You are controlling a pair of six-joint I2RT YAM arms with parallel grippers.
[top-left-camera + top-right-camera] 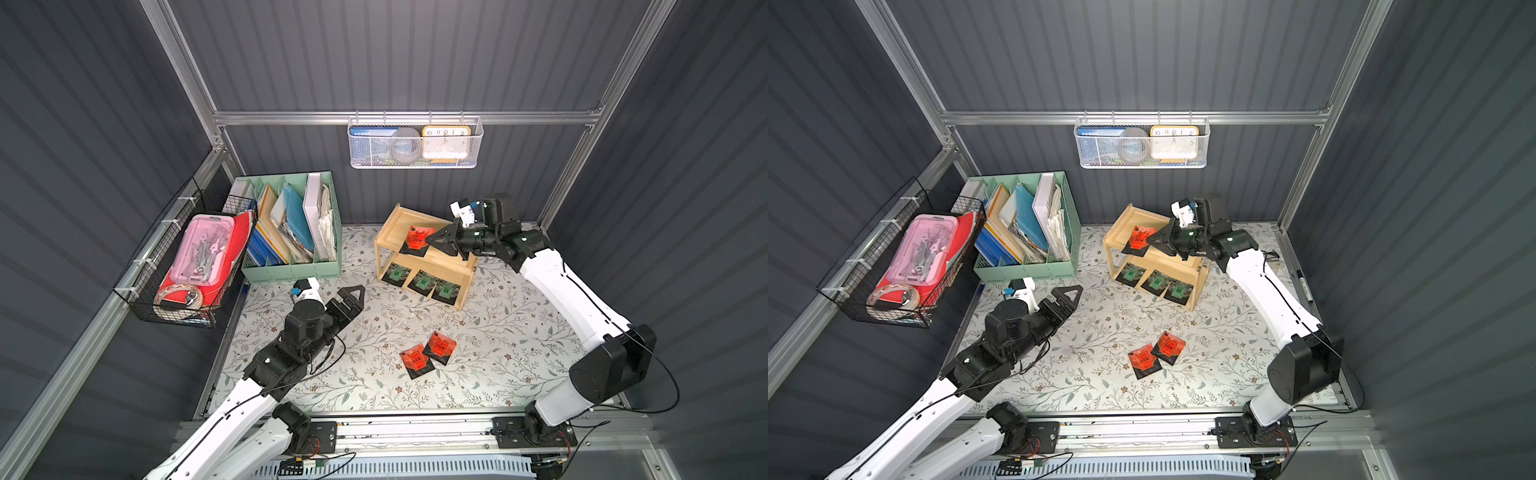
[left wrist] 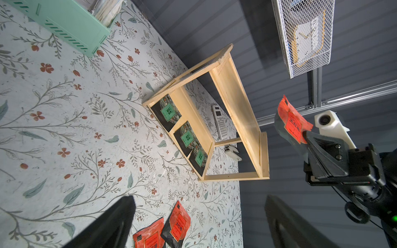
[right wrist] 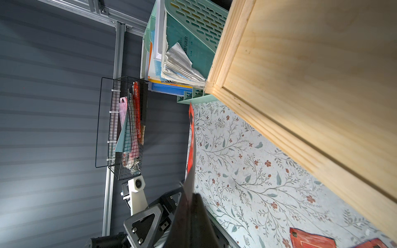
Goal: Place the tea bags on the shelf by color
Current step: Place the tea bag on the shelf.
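Pinching a red-label tea bag (image 1: pixel 417 242) by one edge in the right gripper (image 1: pixel 432 240), jaws together on the foil, probably to leave most of the sachet free for laying flat. Carrying it above the top tier of the wooden shelf (image 1: pixel 390 226), clear of the wood in the left wrist view. Filled below with three green-label tea bags (image 1: pixel 424 282) side by side on the lower tier, hence likely keeping the bare upper tier for red. To fetch afterwards from the floral bench (image 1: pixel 519 332): two more red-label tea bags (image 1: pixel 417 360), touching each other, well apart from the shelf. Parking the left gripper (image 1: pixel 355 296) near the mint-green file organizer (image 1: pixel 291 266), spread wide and empty, seemingly out of the way.
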